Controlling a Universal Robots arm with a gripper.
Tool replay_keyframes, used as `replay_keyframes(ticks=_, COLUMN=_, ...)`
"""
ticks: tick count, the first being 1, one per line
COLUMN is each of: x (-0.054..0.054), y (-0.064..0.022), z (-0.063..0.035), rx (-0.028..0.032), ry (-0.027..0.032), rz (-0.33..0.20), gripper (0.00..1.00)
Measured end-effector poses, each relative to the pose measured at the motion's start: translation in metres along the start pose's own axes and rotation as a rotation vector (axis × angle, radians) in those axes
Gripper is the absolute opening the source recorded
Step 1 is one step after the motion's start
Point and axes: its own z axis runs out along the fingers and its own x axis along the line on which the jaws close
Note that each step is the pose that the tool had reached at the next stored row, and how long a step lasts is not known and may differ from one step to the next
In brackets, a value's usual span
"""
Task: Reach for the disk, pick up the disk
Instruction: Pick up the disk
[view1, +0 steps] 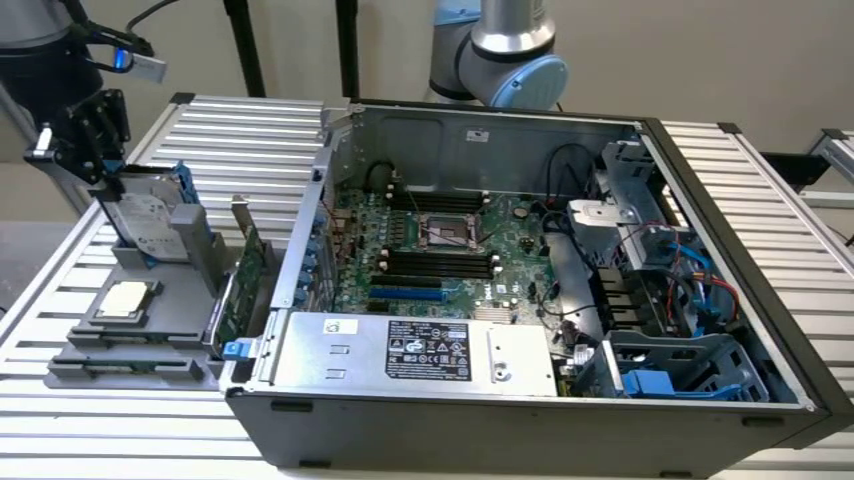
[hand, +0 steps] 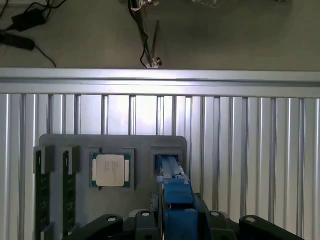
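Note:
The disk (view1: 150, 216) stands on edge in a slot of the grey holder (view1: 134, 352) on the slatted table, at the exterior view's left. Its silver face with a white label and its blue frame show. My gripper (view1: 118, 188) comes down on the disk's upper end from the far left. In the wrist view the blue frame of the disk (hand: 176, 187) runs between my two black fingers (hand: 150, 217), which sit tight against both of its sides. The disk is still seated in the holder (hand: 142, 145).
A square silver chip (view1: 124, 298) (hand: 111, 170) lies in the holder beside the disk, with memory sticks (hand: 42, 192) further along. An expansion card (view1: 248, 265) stands next to the holder. The open computer case (view1: 534, 425) lies on the exterior view's right.

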Motion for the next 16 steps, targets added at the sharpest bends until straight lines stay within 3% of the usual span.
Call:
replay_keyframes(ticks=8, x=-0.0001, y=0.0017, z=0.0008, rx=0.0061, ry=0.0000, rz=0.000, gripper=0.38)
replay_keyframes(ticks=16, x=-0.0001, y=0.0028, z=0.0015, rx=0.0077, ry=0.0001, rz=0.000, gripper=0.38)
